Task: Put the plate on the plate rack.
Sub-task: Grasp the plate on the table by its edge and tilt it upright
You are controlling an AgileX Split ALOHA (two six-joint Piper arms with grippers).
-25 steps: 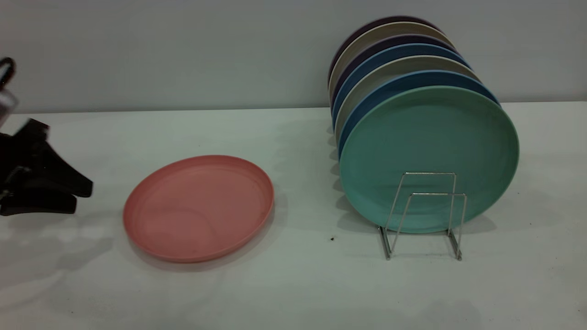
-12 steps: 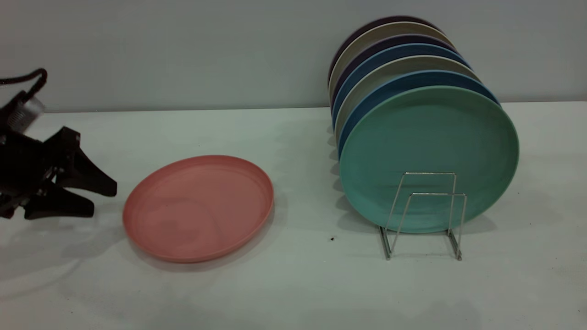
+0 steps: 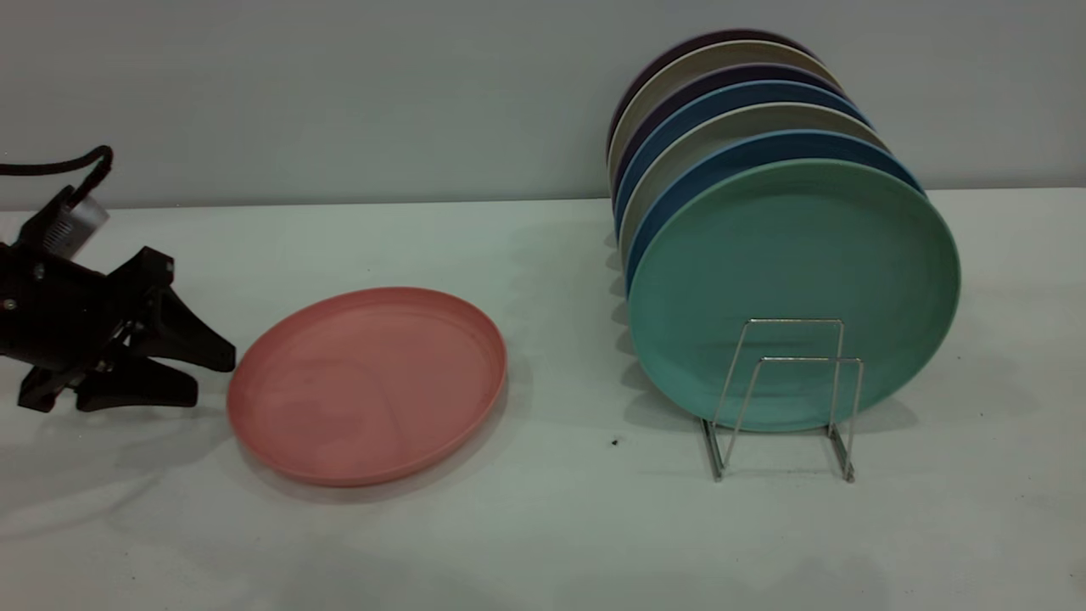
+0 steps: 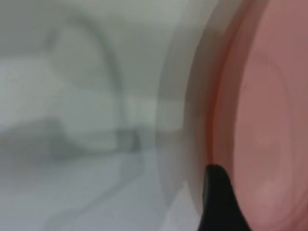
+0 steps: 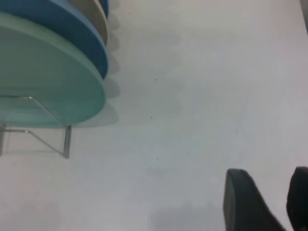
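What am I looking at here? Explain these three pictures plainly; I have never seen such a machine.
It is a table robot with two arms, each ending in a two-fingered gripper. The wide picture comes from a camera facing the table; the other two come from cameras on each arm's wrist. The left gripper, open and holding nothing, sits low beside the salmon-pink plate, which lies flat on the white table. A silver wire plate rack holds upright plates, a teal-green plate frontmost. The right gripper appears only in its own wrist picture, above bare table, away from the rack.
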